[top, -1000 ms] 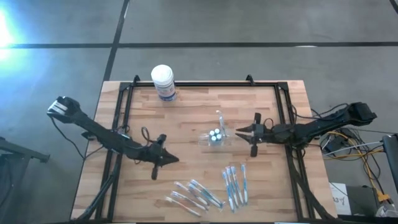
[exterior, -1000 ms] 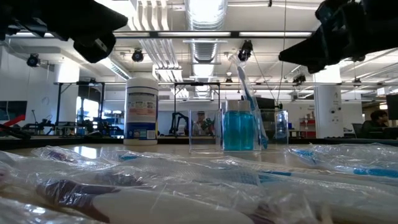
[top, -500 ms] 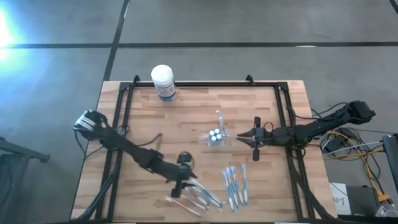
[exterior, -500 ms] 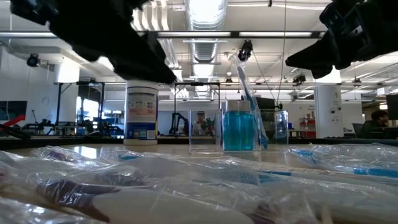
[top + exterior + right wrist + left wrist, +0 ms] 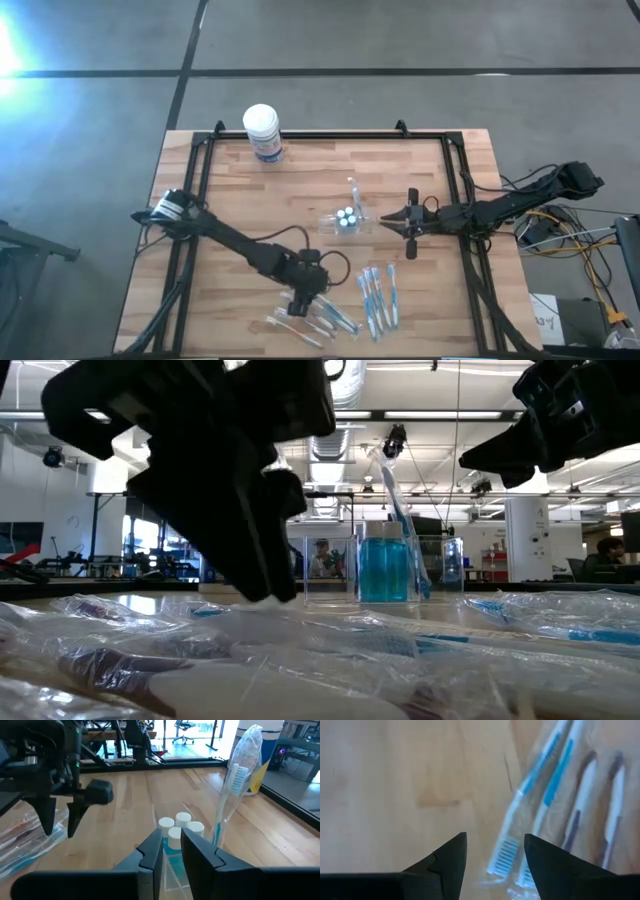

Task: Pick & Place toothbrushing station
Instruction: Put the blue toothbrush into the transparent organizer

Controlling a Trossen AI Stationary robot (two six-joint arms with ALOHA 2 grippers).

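The toothbrushing station (image 5: 345, 220) is a clear holder standing mid-table, with white-capped blue bottles (image 5: 175, 831) and a wrapped toothbrush (image 5: 235, 780) standing in it. My right gripper (image 5: 170, 839) hovers level just to its right, open by a narrow gap with nothing between the fingers. My left gripper (image 5: 495, 840) is open and points down over a pile of wrapped toothbrushes (image 5: 312, 315) near the front edge. Its fingers stand either side of one brush head (image 5: 502, 855) and are not seen touching it.
A second row of wrapped toothbrushes (image 5: 378, 298) lies right of the pile. A white tub with a blue label (image 5: 262, 130) stands at the far left edge. A black frame (image 5: 300, 135) rims the wooden table. Bare wood lies on the table's left half.
My left gripper has swung from the left-middle of the table toward the right and near edges. It has come down over the toothbrush pile and now fills the left of the low view, hiding the tub there. My right gripper has dipped slightly and the station has kept still.
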